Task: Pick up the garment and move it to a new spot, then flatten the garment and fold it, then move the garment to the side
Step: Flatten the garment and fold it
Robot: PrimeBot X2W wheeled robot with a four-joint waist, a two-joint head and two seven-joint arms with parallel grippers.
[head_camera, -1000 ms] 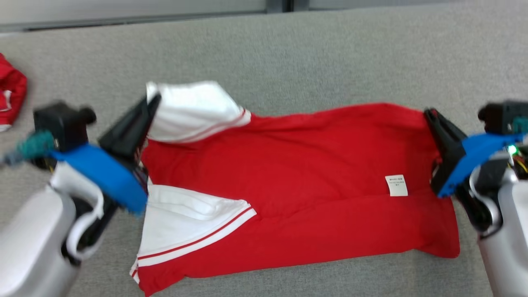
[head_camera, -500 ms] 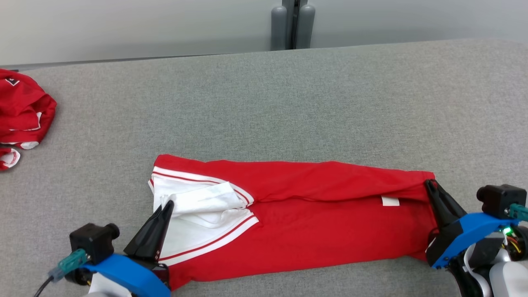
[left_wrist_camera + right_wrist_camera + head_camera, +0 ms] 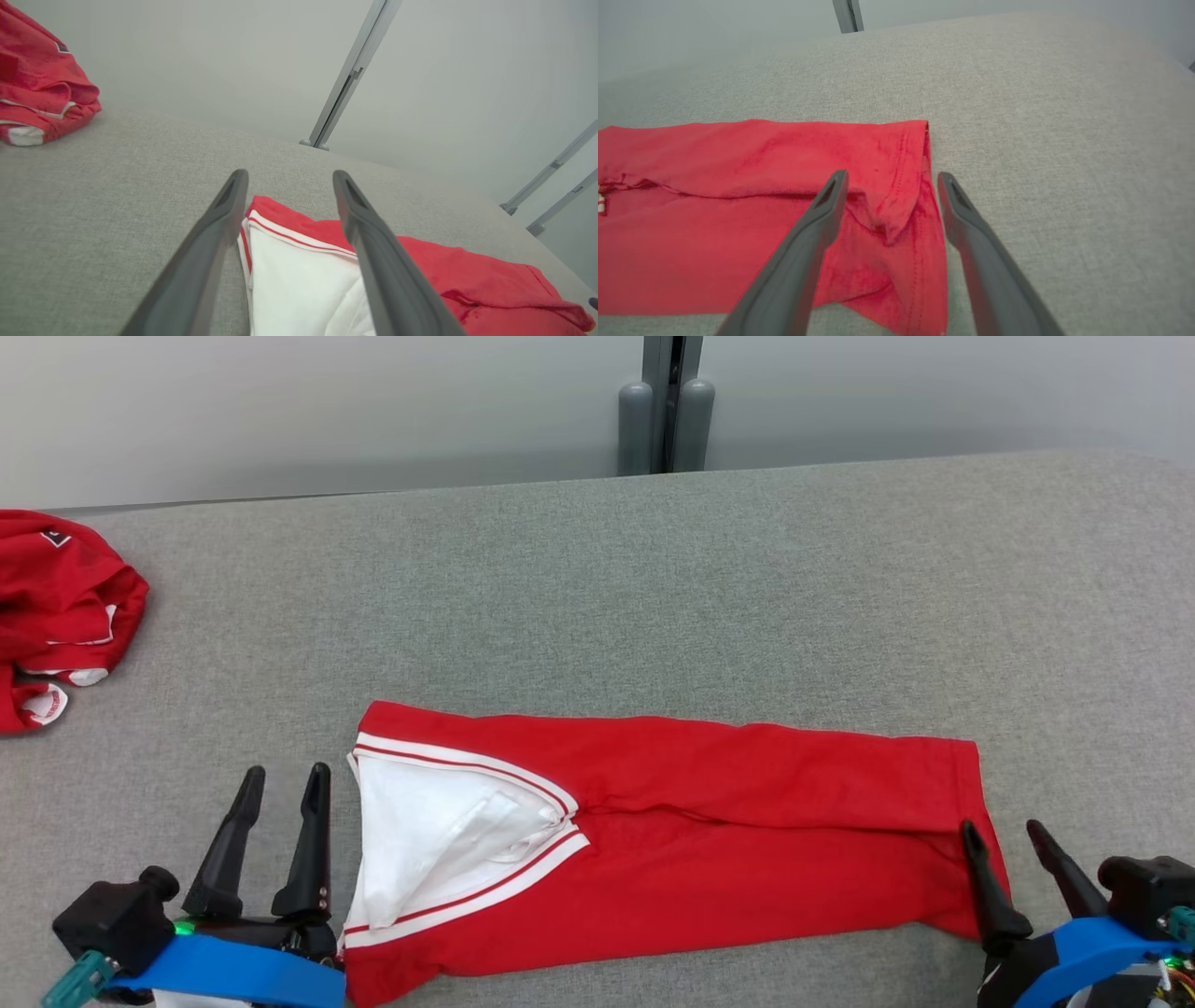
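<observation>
The garment is a red shirt with white, red-striped sleeves, folded lengthwise into a long strip on the grey table, sleeves at its left end. My left gripper stands open just left of that sleeve end; in the left wrist view the white sleeve lies between and under its spread fingers. At the hem end my right gripper stands open too, with the red hem corner lying loose between its fingers. Neither gripper holds any cloth.
A second red garment lies crumpled at the table's far left edge, and the left wrist view also catches that bundle. The grey table stretches wide behind the shirt. A grey post stands beyond the far edge by the pale wall.
Both grippers, shut on the shirt's ends before, brought its far half over the near half, then opened and let go. The shirt now lies as a narrow strip. The camera has tilted.
</observation>
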